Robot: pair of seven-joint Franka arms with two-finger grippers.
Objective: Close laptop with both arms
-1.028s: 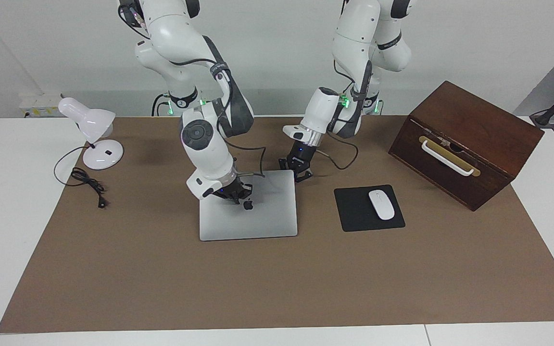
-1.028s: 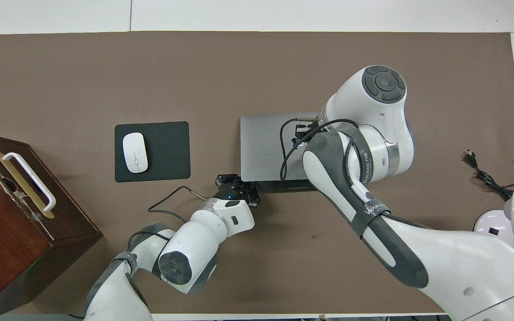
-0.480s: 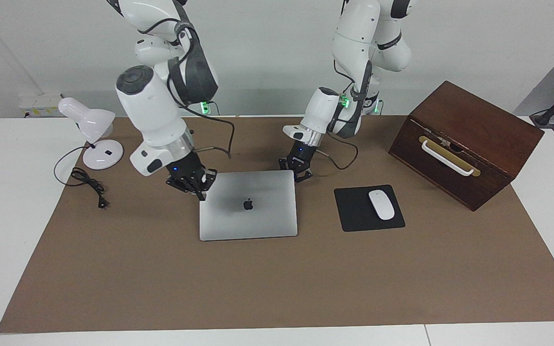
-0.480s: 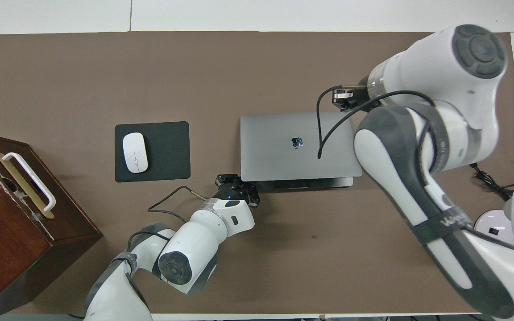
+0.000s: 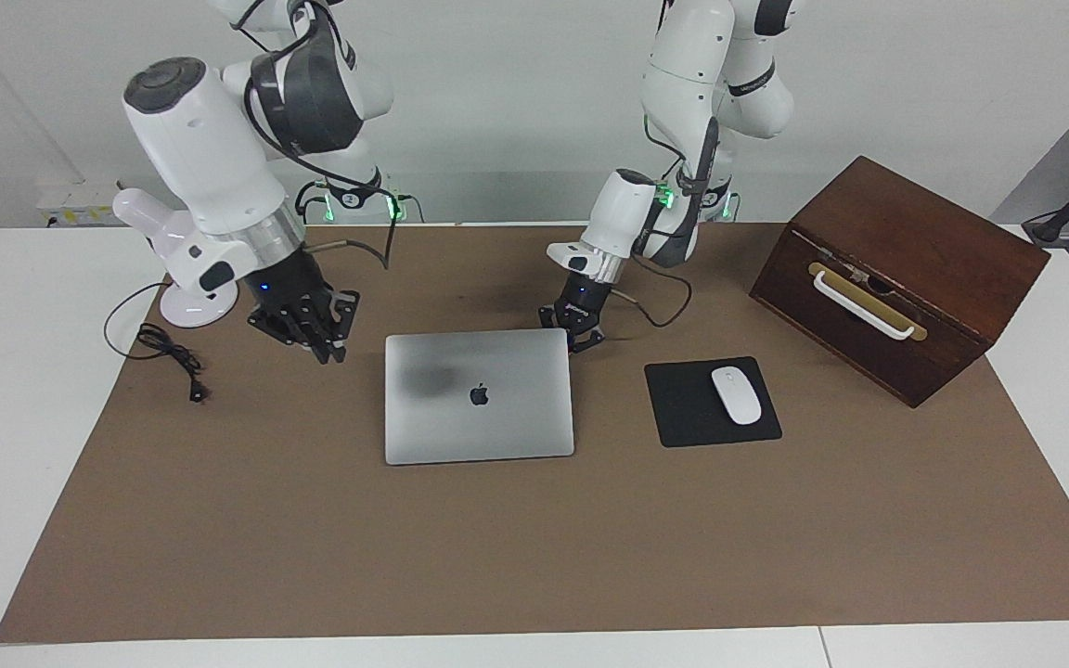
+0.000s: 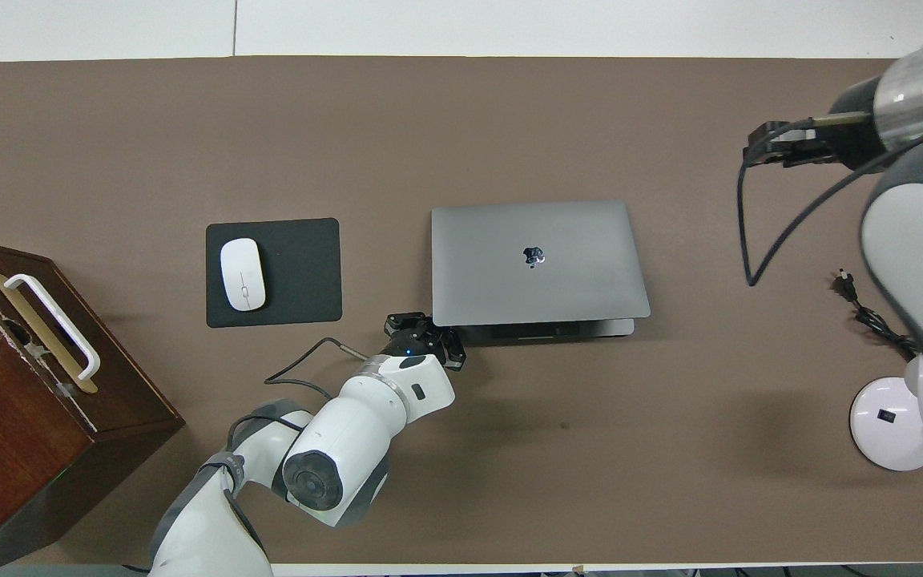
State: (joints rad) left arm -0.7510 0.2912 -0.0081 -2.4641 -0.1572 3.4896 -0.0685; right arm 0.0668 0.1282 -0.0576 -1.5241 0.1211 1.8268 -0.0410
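Observation:
The silver-grey laptop lies on the brown mat with its lid partly open and the apple logo facing up. A strip of its base shows along the edge nearer the robots. My left gripper is shut and sits low at the laptop's corner nearest the robots, toward the left arm's end, with nothing in it. My right gripper hangs in the air over bare mat between the laptop and the lamp, clear of the lid.
A black mouse pad carrying a white mouse lies beside the laptop toward the left arm's end. Past it stands a brown wooden box. A white desk lamp and its black cable sit at the right arm's end.
The right arm has lifted off the laptop lid and swung away toward the lamp end of the table. The lid stays partly open. The left arm has not moved.

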